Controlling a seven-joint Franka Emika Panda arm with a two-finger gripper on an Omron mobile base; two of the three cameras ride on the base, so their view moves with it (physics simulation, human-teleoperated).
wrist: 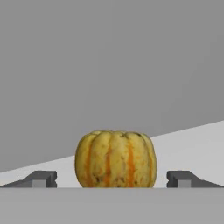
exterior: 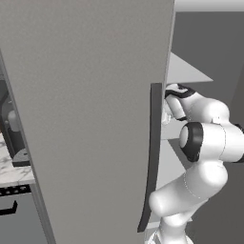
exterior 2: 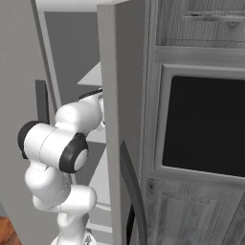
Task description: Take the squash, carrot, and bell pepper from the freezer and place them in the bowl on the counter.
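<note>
A yellow-green ribbed squash with orange stripes stands upright on a pale grey freezer shelf. My gripper is open, with one of the dark fingertips on each side of the squash and apart from it. The freezer door stands open, its long dark handle beside my arm, which reaches past the door's edge into the compartment. My hand is hidden behind a grey panel in the right base view. A strip of the marble counter shows at far left. Carrot, bell pepper and bowl are out of view.
Grey wood-grain cabinets with a black oven window stand right of the freezer. A second dark curved handle hangs close to my arm's base. Pale shelves jut inside the compartment. A dark appliance stands on the counter.
</note>
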